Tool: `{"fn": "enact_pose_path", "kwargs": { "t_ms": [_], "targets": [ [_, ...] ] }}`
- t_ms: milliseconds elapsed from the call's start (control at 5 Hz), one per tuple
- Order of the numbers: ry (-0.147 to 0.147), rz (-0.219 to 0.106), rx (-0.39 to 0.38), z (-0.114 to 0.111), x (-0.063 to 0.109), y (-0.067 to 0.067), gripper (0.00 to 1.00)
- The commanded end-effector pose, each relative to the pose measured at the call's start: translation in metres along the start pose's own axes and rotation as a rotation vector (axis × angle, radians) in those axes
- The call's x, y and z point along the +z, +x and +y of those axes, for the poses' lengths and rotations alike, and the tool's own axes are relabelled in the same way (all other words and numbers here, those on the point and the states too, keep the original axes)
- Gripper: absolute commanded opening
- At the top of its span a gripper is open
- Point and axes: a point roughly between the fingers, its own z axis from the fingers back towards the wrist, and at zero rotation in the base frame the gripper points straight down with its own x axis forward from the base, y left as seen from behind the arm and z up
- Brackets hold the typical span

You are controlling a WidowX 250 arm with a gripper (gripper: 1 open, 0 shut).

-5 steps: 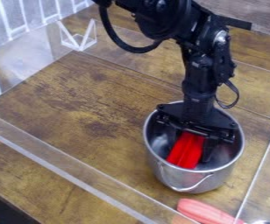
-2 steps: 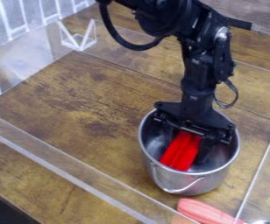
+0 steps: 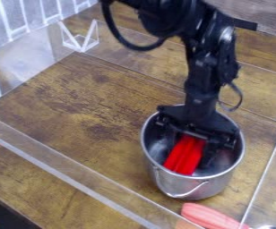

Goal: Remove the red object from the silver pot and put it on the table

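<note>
The silver pot [image 3: 174, 185] stands on the table [image 3: 92, 107] at the right front. Inside it the red object [image 3: 186, 157] leans tilted, its upper end toward the far wall. My black gripper [image 3: 198, 135] reaches straight down into the pot, and its fingers are shut on the upper end of the red object. The gripper's crossbar spans the pot's mouth just above the rim. The bottom of the pot under the block is partly hidden.
A salmon-red rounded thing [image 3: 219, 217] lies on the table in front of the pot. Clear acrylic walls [image 3: 56, 156] border the tabletop on the front left and the right. A clear triangular stand [image 3: 78, 36] sits at the back left.
The pot, the red object and the gripper have shifted slightly to the left together. The jaws stay shut on the block.
</note>
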Motion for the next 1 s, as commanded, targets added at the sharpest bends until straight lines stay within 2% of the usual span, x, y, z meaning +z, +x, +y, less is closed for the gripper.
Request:
{"fn": "enact_pose_path", "kwargs": {
  "t_ms": [0,200,600,800],
  "targets": [
    [-0.027,-0.077,0.018,0.008,0.031,0.011,0.0],
    [-0.026,-0.077,0.026,0.014,0.033,0.011,0.0],
    [-0.033,-0.075,-0.061,0.01,0.047,0.015,0.0],
    [-0.032,-0.07,-0.08,0.01,0.057,0.026,0.0]
  ]
}}
